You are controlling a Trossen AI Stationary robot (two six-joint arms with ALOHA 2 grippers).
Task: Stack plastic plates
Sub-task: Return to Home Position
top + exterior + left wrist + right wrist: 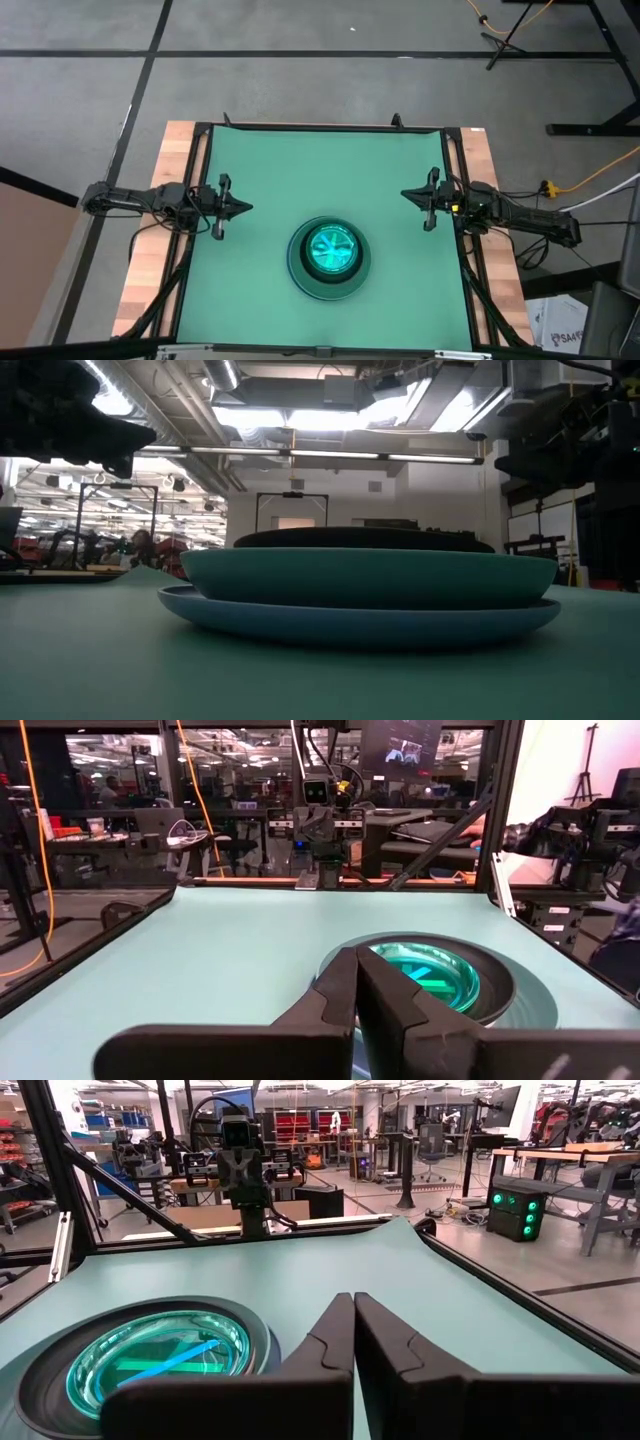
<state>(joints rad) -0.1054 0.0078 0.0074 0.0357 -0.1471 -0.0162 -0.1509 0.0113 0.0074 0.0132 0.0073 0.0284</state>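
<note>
A stack of plastic plates [329, 258] stands on the green mat, near the table's near edge at its middle. From the bottom up it has a blue plate [360, 622], a dark-green plate [365, 580], a black plate [362, 538] and a translucent cyan plate [331, 249] on top. The stack also shows in the left wrist view [440, 978] and the right wrist view [150, 1360]. My left gripper [247, 208] hovers shut and empty at the mat's left side. My right gripper [404, 194] hovers shut and empty at the mat's right side.
The green mat [270, 160] covers the table inside a black frame [320, 127]. Wooden strips [165, 200] run along the left and right edges. The mat's far half lies bare between the two grippers.
</note>
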